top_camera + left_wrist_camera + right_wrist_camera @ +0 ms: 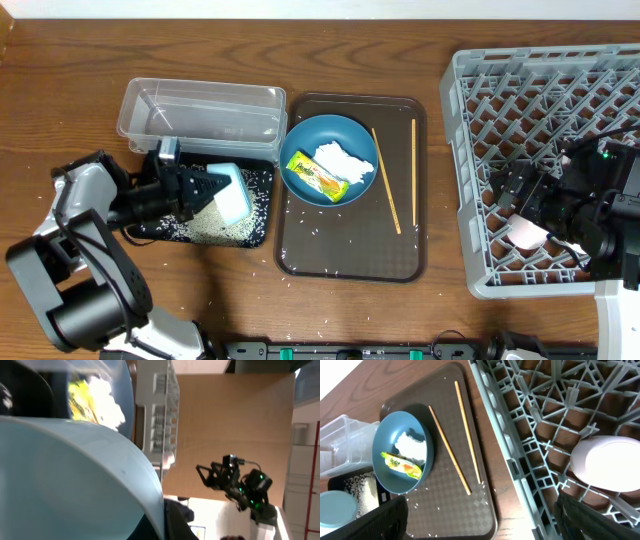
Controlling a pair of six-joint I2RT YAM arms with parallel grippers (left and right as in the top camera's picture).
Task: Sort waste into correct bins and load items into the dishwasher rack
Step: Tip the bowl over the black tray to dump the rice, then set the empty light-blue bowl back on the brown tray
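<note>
The left gripper [203, 188] clamps the light-blue bowl [230, 192], tilted over the rice-strewn black tray [262, 205] beside the tub [200, 105]. Wrapper [318, 181] and tissue [345, 160] lie in the dark-blue bowl [330, 135], with the chopsticks [386, 180] to its right. The right gripper [481, 510] is spread wide by the pink cup [610, 462] in the rack.

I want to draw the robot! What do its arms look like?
The left arm has chunky, rounded silver-grey and black parts. The right arm is mostly black, with a tiny green light. The left gripper and right gripper are black.
</note>
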